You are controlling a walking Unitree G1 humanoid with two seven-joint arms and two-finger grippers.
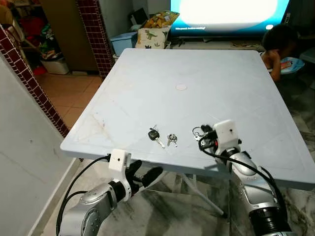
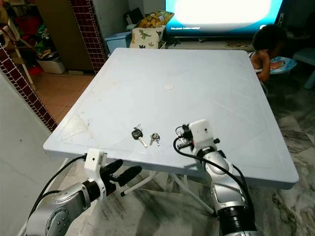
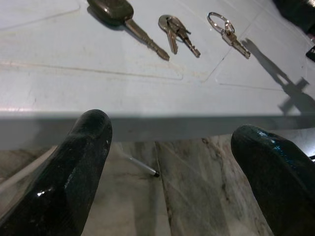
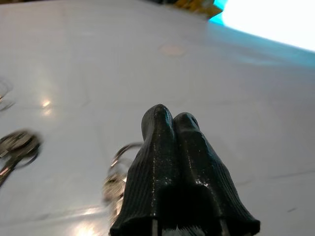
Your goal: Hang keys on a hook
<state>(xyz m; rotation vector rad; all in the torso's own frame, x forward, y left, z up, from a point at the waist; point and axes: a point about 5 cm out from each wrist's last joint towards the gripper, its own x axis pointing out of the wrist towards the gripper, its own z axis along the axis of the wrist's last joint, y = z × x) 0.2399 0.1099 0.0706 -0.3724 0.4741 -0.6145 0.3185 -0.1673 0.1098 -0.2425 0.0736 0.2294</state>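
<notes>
Keys, ringed set (image 3: 227,32): flat on the pale worktop (image 1: 197,73) near its front edge, just beside the right tool (image 4: 170,162), whose fingers are pressed together over the ring with nothing visibly pinched.
Small key pair (image 1: 172,139): nearby on the robot's left.
Black-headed key (image 1: 154,134): further left again.
Left tool (image 1: 142,174): spread wide, below the worktop edge, holding nothing.
Hook: none seen.
Handling note: judged a pickup step; part the right fingers, straddle the ring, close low against the surface so the thin metal does not skate away.
</notes>
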